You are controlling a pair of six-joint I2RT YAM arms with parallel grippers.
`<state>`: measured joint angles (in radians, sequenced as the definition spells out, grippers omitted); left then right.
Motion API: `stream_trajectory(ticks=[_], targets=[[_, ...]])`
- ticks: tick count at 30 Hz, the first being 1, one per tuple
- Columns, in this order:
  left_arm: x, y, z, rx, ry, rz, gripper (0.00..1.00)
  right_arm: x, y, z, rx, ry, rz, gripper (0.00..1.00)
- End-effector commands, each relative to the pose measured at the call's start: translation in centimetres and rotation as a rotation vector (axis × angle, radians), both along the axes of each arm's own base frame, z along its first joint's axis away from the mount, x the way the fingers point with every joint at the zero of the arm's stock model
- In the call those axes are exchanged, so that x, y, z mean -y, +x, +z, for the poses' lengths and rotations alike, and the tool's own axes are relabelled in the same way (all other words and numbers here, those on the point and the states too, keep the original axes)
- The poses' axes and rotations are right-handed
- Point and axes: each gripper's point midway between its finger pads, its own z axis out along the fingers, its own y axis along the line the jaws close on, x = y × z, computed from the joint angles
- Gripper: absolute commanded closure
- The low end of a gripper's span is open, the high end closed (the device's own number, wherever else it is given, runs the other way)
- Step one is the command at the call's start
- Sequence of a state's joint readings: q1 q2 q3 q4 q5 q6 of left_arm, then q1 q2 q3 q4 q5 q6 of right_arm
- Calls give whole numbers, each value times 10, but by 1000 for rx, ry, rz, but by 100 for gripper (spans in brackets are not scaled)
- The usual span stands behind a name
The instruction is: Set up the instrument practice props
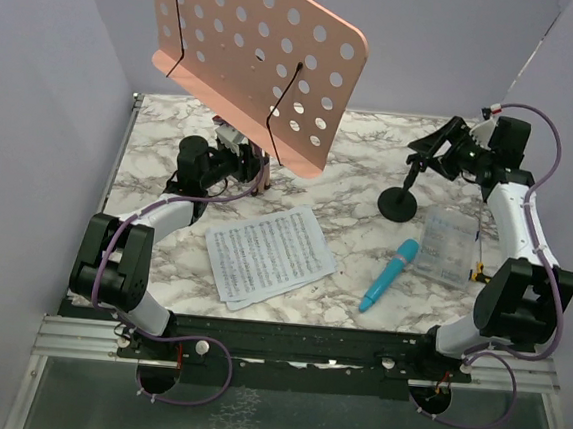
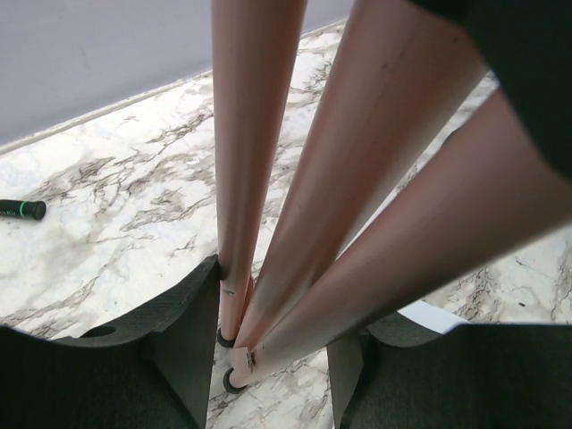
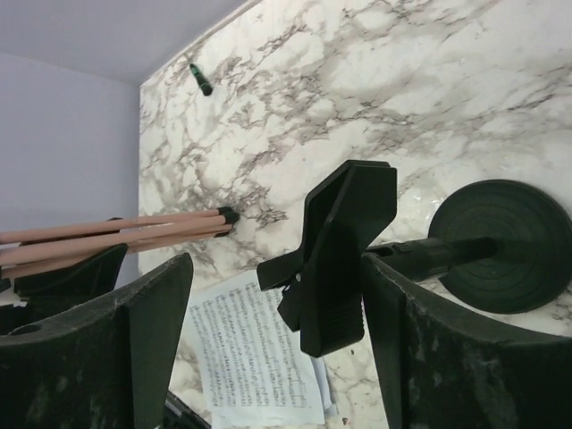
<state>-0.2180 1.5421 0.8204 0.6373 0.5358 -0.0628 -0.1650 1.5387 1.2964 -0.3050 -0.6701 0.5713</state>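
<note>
The pink perforated music stand (image 1: 251,41) leans tilted over the back left of the table. Its tripod legs (image 2: 268,179) are folded together, tips on the marble. My left gripper (image 1: 246,161) (image 2: 277,304) is shut on these legs. The black mic stand (image 1: 400,204) stands on its round base at the right. My right gripper (image 1: 441,148) (image 3: 275,264) is open with the stand's clip (image 3: 344,250) between its fingers. The white sheet-music pages (image 1: 268,253) lie flat at centre front. The blue toy microphone (image 1: 390,275) lies to their right.
A clear plastic packet (image 1: 444,246) lies beside the microphone, near the right arm. A small black-green stick (image 2: 22,210) lies on the marble near the back wall and shows in the right wrist view (image 3: 201,79). Grey walls close in the table on three sides.
</note>
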Motion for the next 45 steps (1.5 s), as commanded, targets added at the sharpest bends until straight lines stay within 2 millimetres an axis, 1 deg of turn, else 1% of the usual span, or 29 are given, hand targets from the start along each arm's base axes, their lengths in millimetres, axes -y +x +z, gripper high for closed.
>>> stream_trajectory(ticks=[1, 2, 3, 7, 9, 11, 13, 15, 17, 22, 24, 25, 26, 28, 31, 34, 36, 38, 41, 42, 45], targets=[[7, -4, 33, 68, -36, -40, 100, 17, -5, 30, 64, -120, -71, 11], [7, -4, 34, 69, -36, -40, 100, 20, -6, 35, 79, -137, -82, 5], [7, -5, 33, 67, -36, -40, 100, 21, -7, 41, 96, -153, -87, 1], [7, -4, 30, 59, -37, -42, 100, 25, -13, 67, 168, -211, -85, 0], [9, -4, 32, 55, -43, -50, 100, 21, -18, 82, 214, -222, -61, 0], [11, -4, 33, 50, -51, -61, 100, 14, -23, 98, 273, -215, -18, 0], [12, -5, 35, 49, -57, -69, 100, 0, -29, 113, 341, -179, 53, 0], [12, -6, 36, 52, -59, -71, 100, -14, -35, 123, 390, -122, 129, 0], [12, -7, 36, 53, -56, -71, 100, -28, -39, 128, 425, -85, 192, 0], [12, -7, 34, 48, -55, -71, 100, -66, -45, 132, 481, -39, 314, 0], [12, -6, 34, 51, -55, -70, 100, -85, -47, 130, 490, -36, 354, 0], [12, -6, 35, 51, -57, -71, 100, -101, -50, 130, 499, -31, 395, 0], [13, -7, 36, 53, -57, -73, 100, -109, -50, 127, 498, -31, 412, 0], [13, -8, 37, 55, -58, -75, 100, -135, -53, 120, 502, -23, 476, 0], [12, -9, 35, 51, -58, -76, 100, -165, -57, 106, 497, 0, 549, 1], [15, -11, 37, 52, -62, -91, 100, -191, -62, 100, 525, 22, 609, 2], [16, -12, 39, 58, -60, -100, 100, -208, -68, 102, 558, 49, 649, 2], [16, -13, 39, 60, -60, -102, 100, -223, -75, 108, 580, 92, 685, 2], [17, -12, 39, 56, -63, -106, 100, -237, -80, 117, 609, 119, 676, 2], [17, -12, 39, 55, -64, -106, 100, -241, -80, 120, 621, 115, 667, 2], [17, -13, 37, 50, -63, -107, 100, -255, -79, 121, 633, 98, 665, 2]])
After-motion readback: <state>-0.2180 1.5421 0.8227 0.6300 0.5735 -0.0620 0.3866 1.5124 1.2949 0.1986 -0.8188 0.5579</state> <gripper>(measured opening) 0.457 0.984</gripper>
